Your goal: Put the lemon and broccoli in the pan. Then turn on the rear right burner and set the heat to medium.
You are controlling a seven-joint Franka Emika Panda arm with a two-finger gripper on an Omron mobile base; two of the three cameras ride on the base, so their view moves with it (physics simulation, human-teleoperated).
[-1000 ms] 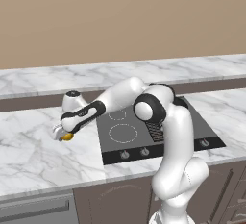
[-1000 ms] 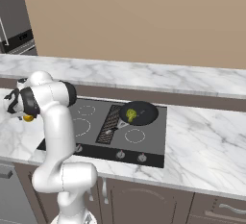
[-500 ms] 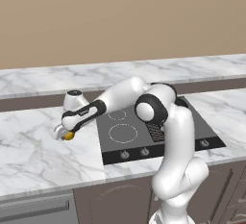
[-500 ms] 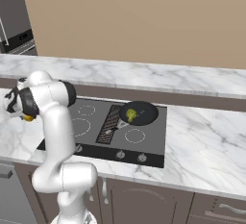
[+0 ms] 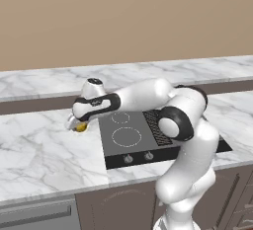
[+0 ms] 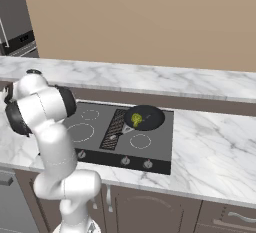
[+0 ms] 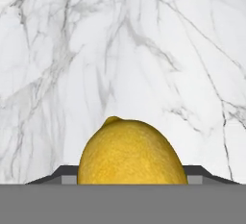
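The lemon [image 7: 132,152] sits pinched between the jaws of the gripper [image 5: 78,124] over the marble counter [image 5: 39,150] at 9 o'clock of the stove [image 5: 148,135], while the broccoli [image 6: 136,119] is already in the pan [image 6: 150,114] on the rear right burner.

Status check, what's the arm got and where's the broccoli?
Gripper shut on lemon, over the marble counter left of the stove. Broccoli already in pan. Nothing blocking the way.
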